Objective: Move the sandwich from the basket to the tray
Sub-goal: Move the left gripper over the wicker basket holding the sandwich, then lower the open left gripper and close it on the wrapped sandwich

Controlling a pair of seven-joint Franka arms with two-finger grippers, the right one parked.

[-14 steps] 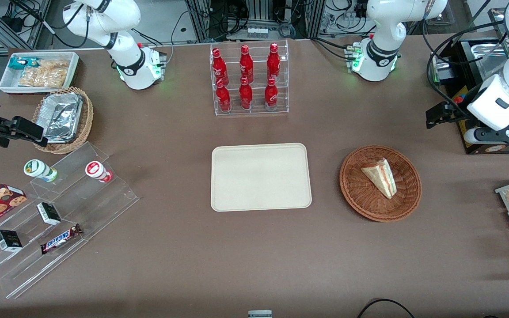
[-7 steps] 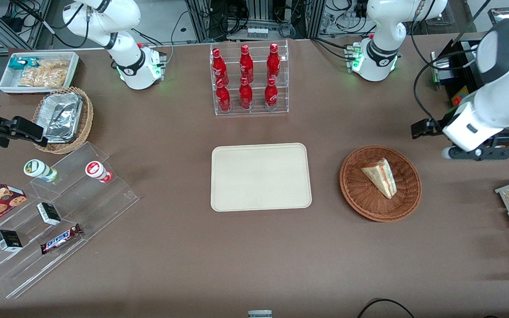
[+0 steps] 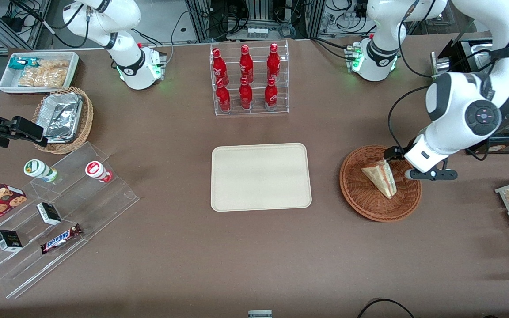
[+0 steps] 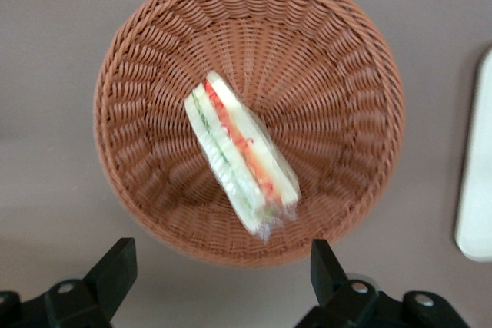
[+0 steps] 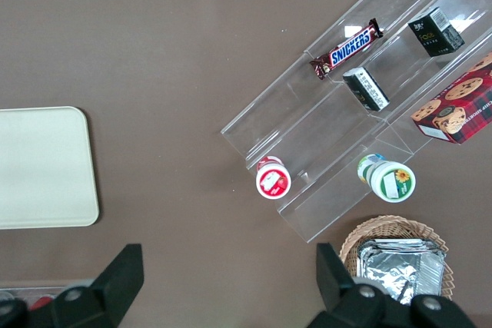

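wicker basket (image 3: 369, 207) holding sandwich (image 3: 379, 178), seemingly tip toward the tray (image 3: 261, 176), hand (image 4: 219, 282) spread wide above

A triangular sandwich (image 3: 380, 176), pale bread with red and green filling along its cut edge and wrapped in clear film, lies inside the round reddish-brown wicker basket (image 3: 365, 204). The flat cream tray (image 3: 261, 176) with rounded corners lies well apart, toward the parked arm's end. The gripper (image 4: 219, 278) hangs above the basket, fingers spread wide.

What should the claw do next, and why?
Probably drop straight down around the sandwich. The claw hangs open above the basket, the sandwich lies untouched in it, and the tray has nothing on it.
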